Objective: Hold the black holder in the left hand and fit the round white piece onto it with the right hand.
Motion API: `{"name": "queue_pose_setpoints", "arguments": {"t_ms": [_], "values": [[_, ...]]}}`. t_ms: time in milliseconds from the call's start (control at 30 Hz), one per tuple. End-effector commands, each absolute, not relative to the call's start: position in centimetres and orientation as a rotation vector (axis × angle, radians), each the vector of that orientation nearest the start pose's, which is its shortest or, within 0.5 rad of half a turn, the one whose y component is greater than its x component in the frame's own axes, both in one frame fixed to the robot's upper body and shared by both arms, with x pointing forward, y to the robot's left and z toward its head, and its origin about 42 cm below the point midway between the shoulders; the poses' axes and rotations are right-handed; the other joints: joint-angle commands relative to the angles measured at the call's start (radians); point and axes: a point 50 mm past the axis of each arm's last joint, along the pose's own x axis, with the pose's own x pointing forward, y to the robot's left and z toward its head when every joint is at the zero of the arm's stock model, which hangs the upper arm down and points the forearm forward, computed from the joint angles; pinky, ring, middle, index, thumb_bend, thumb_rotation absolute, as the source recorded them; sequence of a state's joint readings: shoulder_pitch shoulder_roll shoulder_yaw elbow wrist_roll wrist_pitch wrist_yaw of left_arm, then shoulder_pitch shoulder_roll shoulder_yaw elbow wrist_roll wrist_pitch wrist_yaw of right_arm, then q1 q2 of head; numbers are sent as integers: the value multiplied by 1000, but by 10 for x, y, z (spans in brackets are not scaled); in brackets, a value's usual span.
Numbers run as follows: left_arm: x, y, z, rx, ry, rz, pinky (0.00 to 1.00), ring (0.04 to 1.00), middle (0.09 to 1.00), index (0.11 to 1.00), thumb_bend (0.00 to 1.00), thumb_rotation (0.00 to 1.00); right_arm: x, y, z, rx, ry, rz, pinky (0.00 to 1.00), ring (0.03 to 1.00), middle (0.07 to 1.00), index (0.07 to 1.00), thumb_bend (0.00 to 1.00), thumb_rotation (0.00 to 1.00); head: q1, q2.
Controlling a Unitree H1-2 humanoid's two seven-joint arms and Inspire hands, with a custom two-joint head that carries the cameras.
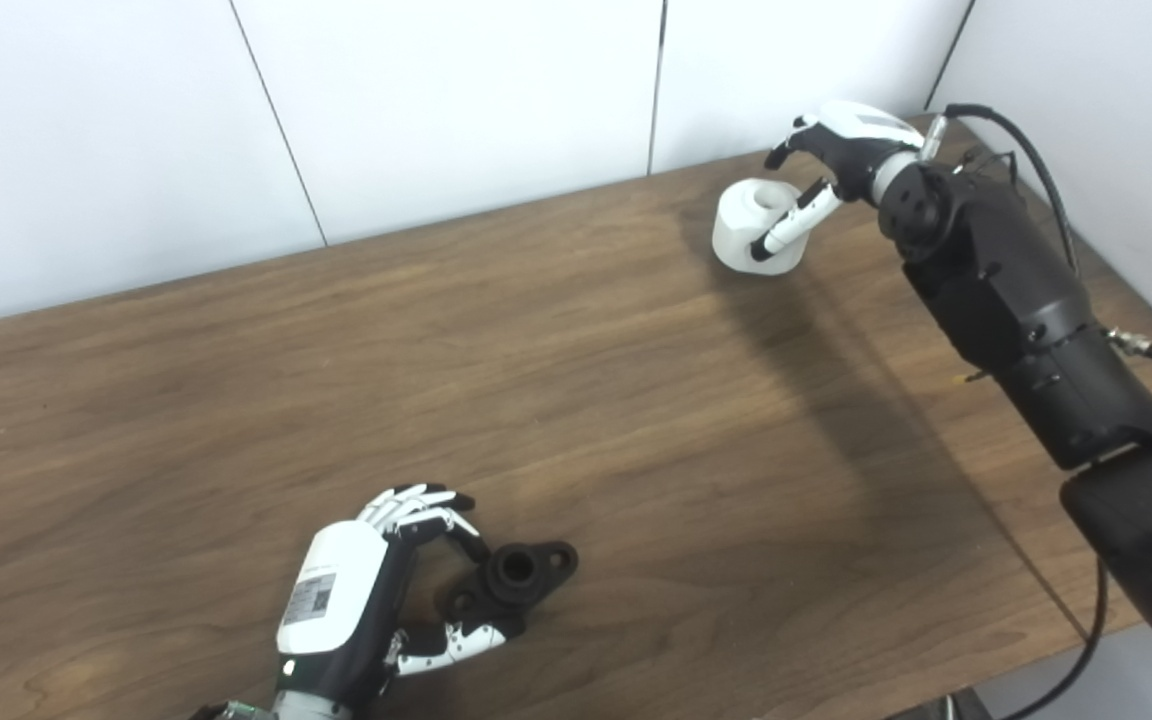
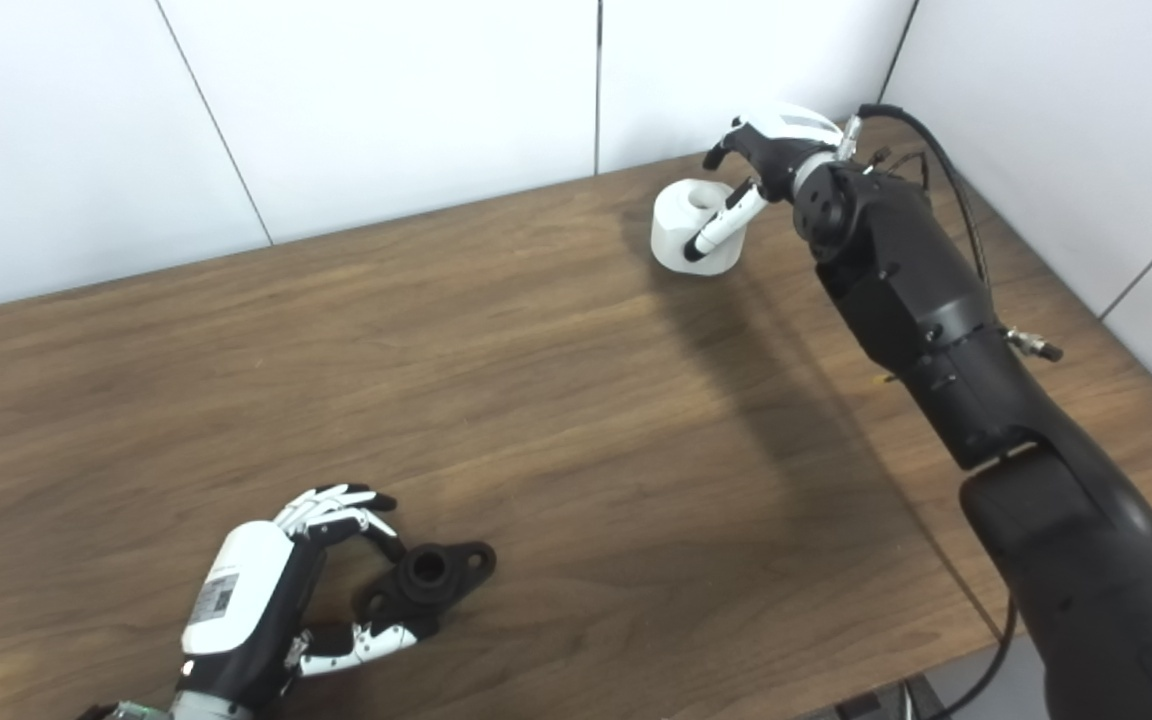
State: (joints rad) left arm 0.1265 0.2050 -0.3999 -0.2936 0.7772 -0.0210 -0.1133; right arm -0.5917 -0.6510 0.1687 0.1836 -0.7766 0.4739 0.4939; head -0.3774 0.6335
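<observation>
1. I found the black holder (image 1: 514, 580) lying on the tabletop (image 1: 586, 420) near its front edge, bore facing up, with nothing fitted into it.
2. The left robot hand (image 1: 391, 585) was cupped around the holder from the left, fingers (image 1: 416, 503) curled over the far side and thumb reaching under the near side. I judged this a partial grasp; whether the holder was lifted clear of the wood I could not tell.
3. The round white piece (image 1: 751, 225) sat at the far right corner of the tabletop, well apart from the holder.
4. The right robot hand (image 1: 826, 165) was on the white piece, one finger laid across its front face and the others behind it. It appeared still open around the piece, at tabletop level.
5. Progress, in my judgement: both parts were being taken up; carrying the white piece across and fitting it remained undone.
6. I observed no containers.
</observation>
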Motion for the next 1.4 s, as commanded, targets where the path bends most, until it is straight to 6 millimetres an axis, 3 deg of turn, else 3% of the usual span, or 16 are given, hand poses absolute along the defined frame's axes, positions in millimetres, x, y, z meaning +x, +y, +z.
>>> {"name": "queue_pose_setpoints", "arguments": {"t_ms": [0,667,1100,1367], "values": [[202,165,104,923,-102,-531,851,842,764,486,519,45,448,-385,312,-1364,266,-83,980,1000,978,780,976,351,0,1],[203,164,103,921,-101,-533,847,843,764,486,519,45,447,-379,314,-1375,261,-72,1000,1000,933,662,904,339,2,4],[203,163,104,913,-112,-531,844,841,761,486,519,45,444,-383,316,-1381,262,-66,997,1000,918,655,865,297,3,6],[204,162,105,909,-104,-531,851,846,765,486,519,45,442,-386,316,-1372,256,-65,944,988,904,646,828,265,3,9]]}}
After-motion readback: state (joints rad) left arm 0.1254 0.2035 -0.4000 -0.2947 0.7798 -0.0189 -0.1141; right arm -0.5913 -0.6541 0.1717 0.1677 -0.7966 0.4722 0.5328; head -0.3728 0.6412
